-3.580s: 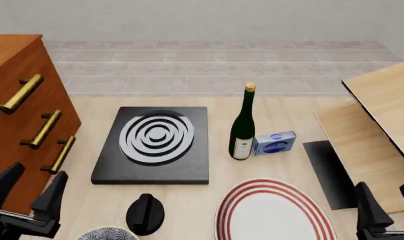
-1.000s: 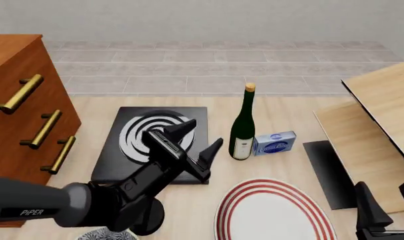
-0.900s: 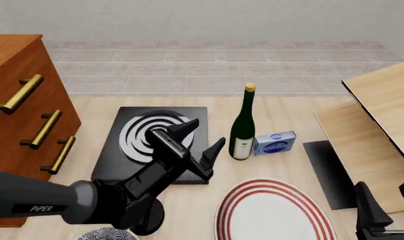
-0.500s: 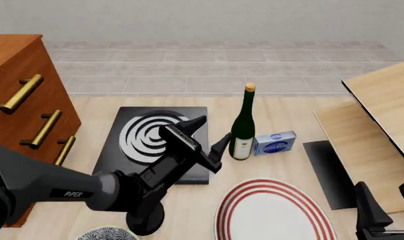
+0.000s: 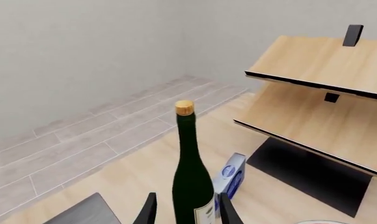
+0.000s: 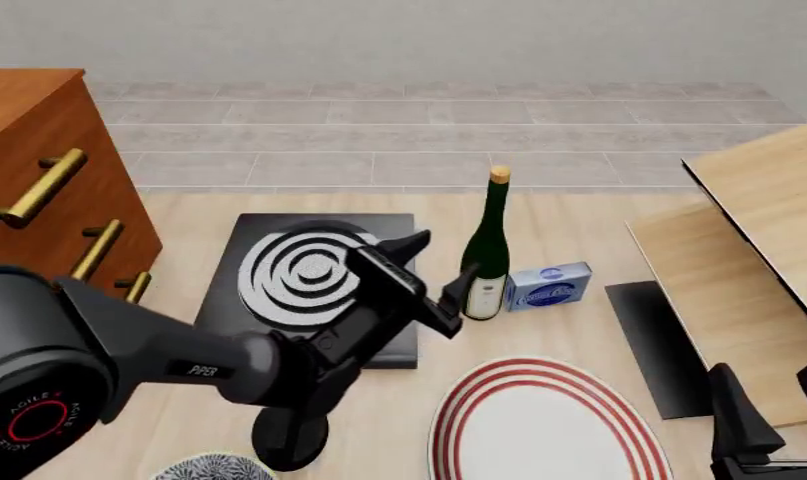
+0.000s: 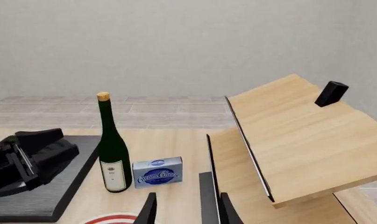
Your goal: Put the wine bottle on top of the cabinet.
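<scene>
The wine bottle [image 6: 485, 250] stands upright on the pale wood table, dark green with a tan cork top and a cream label low down. My left gripper [image 6: 437, 265] is open just left of the bottle's lower body, its near finger close to the label. In the left wrist view the wine bottle [image 5: 191, 179] rises between the two fingertips of the left gripper [image 5: 188, 215]. The cabinet [image 6: 36, 200], reddish-brown with brass handles, fills the far left. My right gripper [image 6: 773, 415] is open at the bottom right, far from the bottle [image 7: 113, 154].
A small blue box [image 6: 550, 285] sits right against the bottle's right side. Left of the bottle lies a black hob [image 6: 250, 335] with a spiral. A red-striped plate [image 6: 543, 425] is in front, a black knobbed lid [image 6: 286, 432] front left, and a tilted wooden shelf rack [image 6: 763, 230] at right.
My left arm has reached forward and to the right, bringing its open gripper from over the hob up beside the bottle. The bottle and the right gripper have stayed put.
</scene>
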Controlling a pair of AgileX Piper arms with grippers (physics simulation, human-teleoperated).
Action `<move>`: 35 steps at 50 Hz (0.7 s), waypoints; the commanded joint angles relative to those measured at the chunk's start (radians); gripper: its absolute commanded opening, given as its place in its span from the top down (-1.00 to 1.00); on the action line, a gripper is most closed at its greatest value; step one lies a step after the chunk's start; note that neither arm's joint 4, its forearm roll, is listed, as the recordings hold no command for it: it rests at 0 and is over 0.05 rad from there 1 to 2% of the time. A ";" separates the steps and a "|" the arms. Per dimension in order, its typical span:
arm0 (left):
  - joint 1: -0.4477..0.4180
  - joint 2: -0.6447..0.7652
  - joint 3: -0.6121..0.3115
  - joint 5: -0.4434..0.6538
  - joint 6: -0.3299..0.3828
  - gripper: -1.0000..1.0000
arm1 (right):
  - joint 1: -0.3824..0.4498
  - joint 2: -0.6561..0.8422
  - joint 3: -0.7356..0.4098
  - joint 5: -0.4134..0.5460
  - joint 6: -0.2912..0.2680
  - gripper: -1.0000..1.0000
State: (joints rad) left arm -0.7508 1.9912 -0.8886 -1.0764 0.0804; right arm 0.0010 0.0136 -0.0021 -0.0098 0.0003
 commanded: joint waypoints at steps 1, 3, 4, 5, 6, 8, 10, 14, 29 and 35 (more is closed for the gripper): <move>-0.008 0.042 -0.045 0.001 -0.003 -1.00 | 0.000 0.000 0.000 0.000 0.000 -1.00; -0.010 0.052 -0.052 -0.001 0.001 -1.00 | 0.000 0.000 0.000 0.000 0.000 -1.00; -0.009 0.054 -0.054 -0.002 0.001 -1.00 | 0.000 0.000 0.000 0.000 0.000 -1.00; -0.008 0.059 -0.059 -0.001 -0.001 -1.00 | 0.000 0.000 0.000 0.000 0.000 -1.00; -0.006 0.062 -0.061 -0.002 -0.003 -1.00 | 0.000 0.000 0.000 0.000 0.000 -1.00; -0.001 0.073 -0.069 -0.003 -0.004 -1.00 | 0.000 0.000 0.000 0.000 0.000 -1.00; 0.002 0.081 -0.073 -0.005 -0.006 -1.00 | 0.000 0.000 0.000 0.000 0.000 -1.00; 0.012 0.099 -0.084 -0.012 -0.013 -1.00 | 0.000 0.000 0.000 0.000 0.000 -1.00; 0.019 0.142 -0.148 0.001 -0.018 -1.00 | 0.000 0.000 0.000 0.000 0.000 -1.00; 0.009 0.158 -0.167 0.003 -0.015 -1.00 | 0.000 0.000 0.000 0.000 0.000 -1.00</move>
State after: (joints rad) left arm -0.7368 2.1242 -1.0229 -1.0772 0.0652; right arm 0.0010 0.0136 -0.0021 -0.0098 0.0003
